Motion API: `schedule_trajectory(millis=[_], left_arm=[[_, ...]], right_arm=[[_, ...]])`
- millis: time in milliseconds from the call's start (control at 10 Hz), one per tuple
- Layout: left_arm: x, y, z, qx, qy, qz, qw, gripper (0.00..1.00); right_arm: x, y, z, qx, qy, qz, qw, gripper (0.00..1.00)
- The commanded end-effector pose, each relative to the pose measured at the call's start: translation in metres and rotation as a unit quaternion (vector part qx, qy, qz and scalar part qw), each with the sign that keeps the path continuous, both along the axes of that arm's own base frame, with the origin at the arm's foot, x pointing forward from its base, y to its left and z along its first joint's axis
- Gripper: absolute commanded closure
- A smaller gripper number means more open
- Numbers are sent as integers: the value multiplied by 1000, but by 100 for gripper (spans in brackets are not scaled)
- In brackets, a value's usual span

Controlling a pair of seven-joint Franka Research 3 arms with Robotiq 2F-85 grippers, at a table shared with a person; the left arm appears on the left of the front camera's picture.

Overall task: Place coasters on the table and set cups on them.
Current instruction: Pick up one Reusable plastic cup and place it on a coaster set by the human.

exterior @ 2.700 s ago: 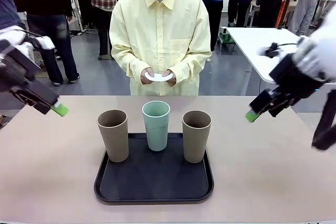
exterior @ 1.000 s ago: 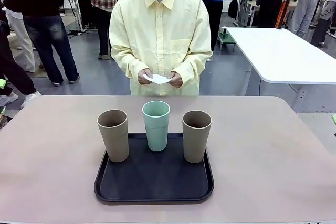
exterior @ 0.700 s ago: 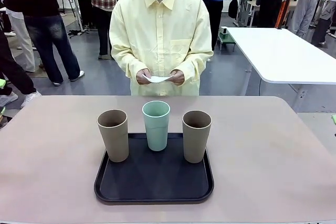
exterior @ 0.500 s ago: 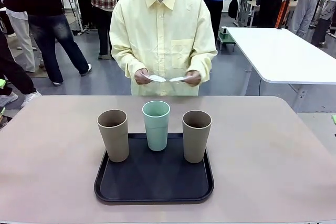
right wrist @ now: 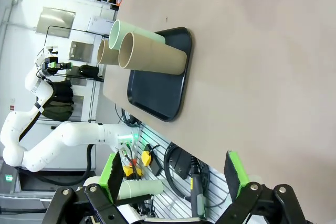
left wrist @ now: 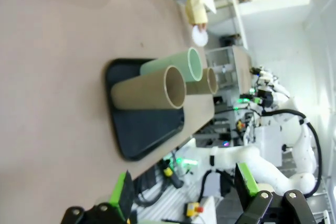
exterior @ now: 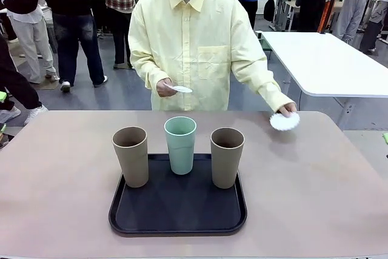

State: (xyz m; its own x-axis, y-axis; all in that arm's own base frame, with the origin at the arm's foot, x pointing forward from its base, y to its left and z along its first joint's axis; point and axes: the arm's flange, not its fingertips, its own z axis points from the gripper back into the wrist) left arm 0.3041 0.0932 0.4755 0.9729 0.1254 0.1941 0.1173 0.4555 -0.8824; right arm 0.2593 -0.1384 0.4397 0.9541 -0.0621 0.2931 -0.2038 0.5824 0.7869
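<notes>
Front view: three cups stand upright in a row on a black tray [exterior: 121, 213], which sits mid-surface toward the lower centre of the frame. The left taupe cup [exterior: 131, 157] is at the tray's left edge, the mint cup [exterior: 180, 145] in the middle and a bit farther back, the right taupe cup [exterior: 227, 158] at the tray's right side. The cups are apart from each other, none on a coaster.

The person in a yellow shirt stands at the far side, upper centre. The person's outstretched hand [exterior: 288, 110] reaches to the right of the frame, fingertips on one white coaster [exterior: 284, 122] at the far right part of the beige surface [exterior: 315, 192]. Can't tell if that coaster is fully flat on the surface or just above it. It is well apart from the tray and cups. The person's other hand [exterior: 164, 88] is held at waist height, upper centre, pinching the remaining coasters [exterior: 181, 89]. They show as a thin white edge, count not readable.

Left wrist view: the left robot hand [left wrist: 183, 171] sits at the bottom edge, green pads spread wide, nothing between them, clear of the surface. The tray and cups show sideways in mid-frame.

Right wrist view: the right robot hand [right wrist: 172, 156] is at the bottom edge, pads wide apart, gripping nothing. The tray and cups are in the upper left, a white coaster at the top edge.
</notes>
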Motion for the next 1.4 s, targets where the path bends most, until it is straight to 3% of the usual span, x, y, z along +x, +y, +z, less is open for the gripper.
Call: schedule_trajectory(millis=[0,1300], left_arm=[[0,0,0,-7,-6,-1,1000,0],[0,0,0,-7,-6,-1,1000,0]], right_arm=[[2,-2,-1,10,-10,4,1000,0],[2,-2,-1,10,-10,4,1000,0]])
